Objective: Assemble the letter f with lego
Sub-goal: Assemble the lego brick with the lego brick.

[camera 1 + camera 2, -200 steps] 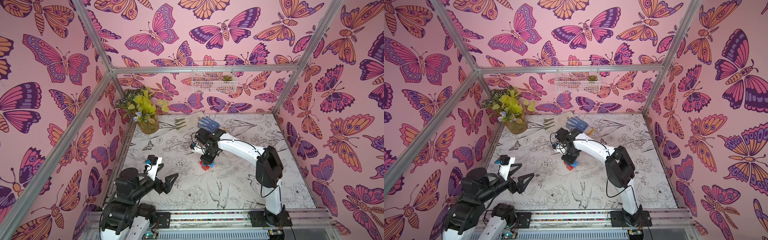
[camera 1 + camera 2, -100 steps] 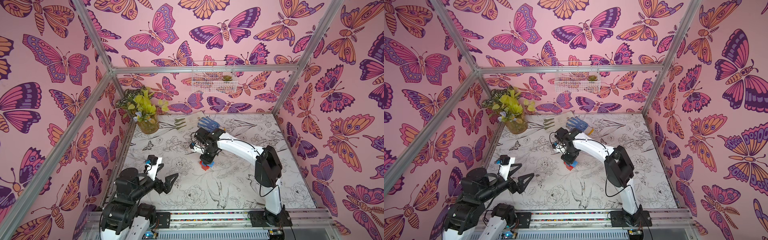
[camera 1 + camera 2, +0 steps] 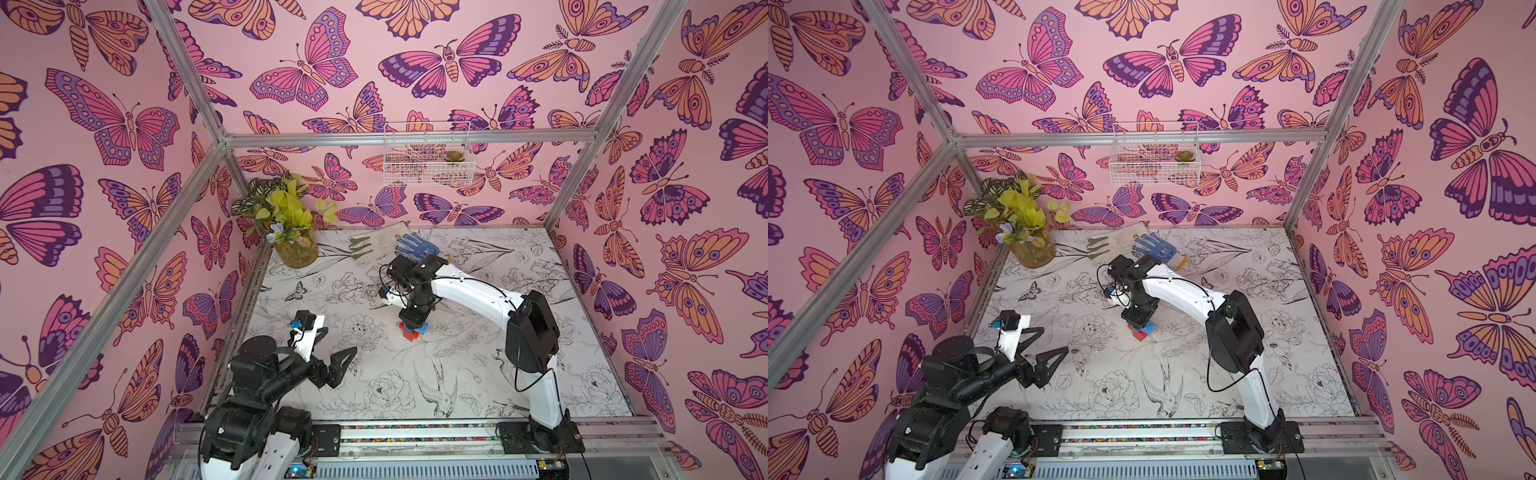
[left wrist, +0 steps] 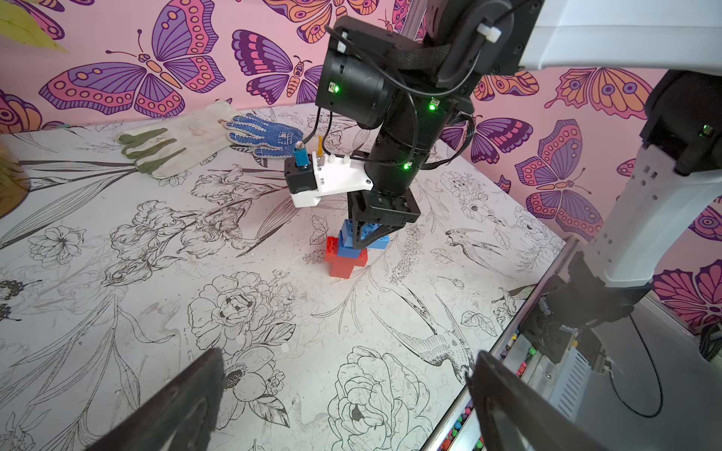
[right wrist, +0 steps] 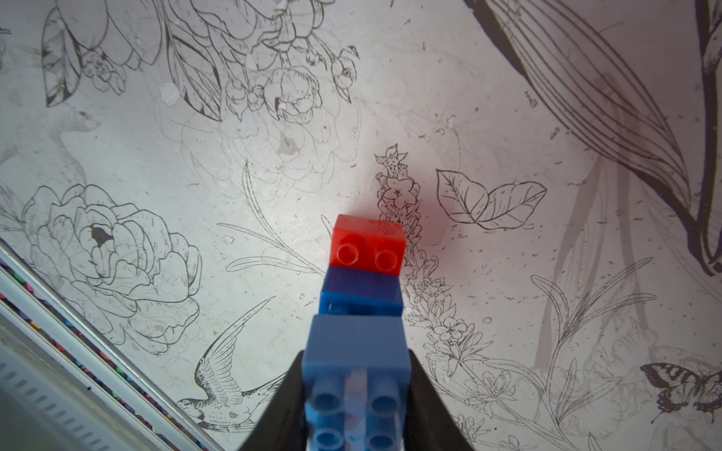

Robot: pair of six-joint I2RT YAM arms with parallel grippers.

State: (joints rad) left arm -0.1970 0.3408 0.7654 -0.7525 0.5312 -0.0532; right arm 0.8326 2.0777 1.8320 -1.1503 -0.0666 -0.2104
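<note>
at mid table (image 3: 498, 374), straight beneath the right end effector (image 4: 363, 240), the lego stack (image 4: 345, 259) stands upright, its top blue brick (image 5: 355, 343) clamped; the left end effector (image 3: 340, 339) gapes, well apart at nine o'clock.

Floral table (image 3: 478, 374): lego stack (image 3: 411, 333), gloves (image 3: 388, 243), vase (image 3: 296, 254)

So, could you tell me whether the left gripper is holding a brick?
No: in the left wrist view the left gripper stands wide open, with only bare table between its jaws.
</note>
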